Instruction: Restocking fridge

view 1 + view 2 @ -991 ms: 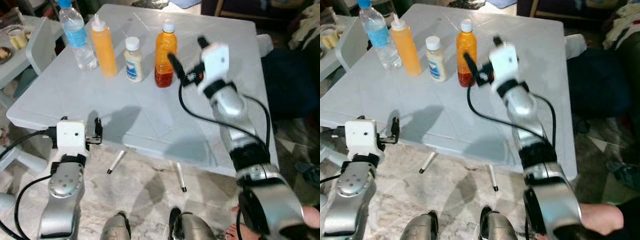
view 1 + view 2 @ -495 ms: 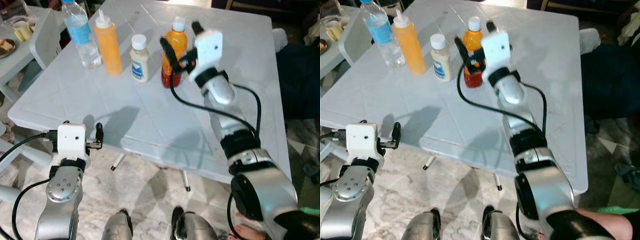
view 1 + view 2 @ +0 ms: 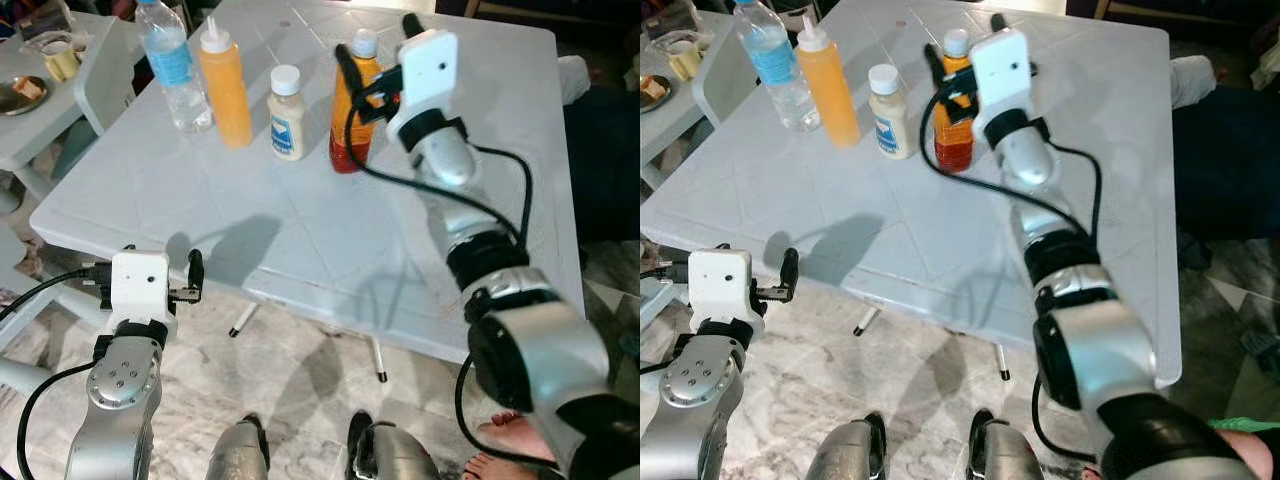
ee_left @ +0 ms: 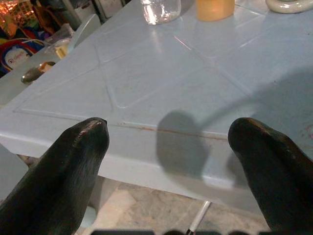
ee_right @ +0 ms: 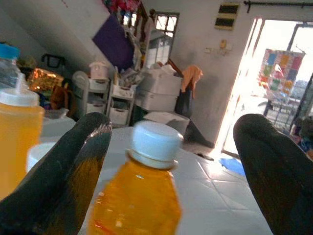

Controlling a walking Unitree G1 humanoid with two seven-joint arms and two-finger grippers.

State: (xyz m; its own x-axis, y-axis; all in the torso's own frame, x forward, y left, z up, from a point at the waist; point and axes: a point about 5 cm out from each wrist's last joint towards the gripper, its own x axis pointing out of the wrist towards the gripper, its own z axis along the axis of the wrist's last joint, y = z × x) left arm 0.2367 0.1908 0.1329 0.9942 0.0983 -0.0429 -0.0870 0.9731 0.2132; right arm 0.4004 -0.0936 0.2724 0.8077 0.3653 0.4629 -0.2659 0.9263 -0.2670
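orange juice bottle [image 3: 352, 115] stands far on the tabletop [image 3: 300, 220], between the spread fingers of my right tool [image 3: 375, 55]. i judge i'm reaching to grasp; next, close around it.

Four bottles in a row on the table [image 3: 300, 230], water bottle [image 3: 172, 62] leftmost, juice bottle [image 3: 352, 115] rightmost

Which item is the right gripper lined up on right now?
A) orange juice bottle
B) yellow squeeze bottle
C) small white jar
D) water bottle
A: the right gripper is open, with a black finger on either side of the orange juice bottle, not yet closed on it; the head views show the same bottle between those fingers.
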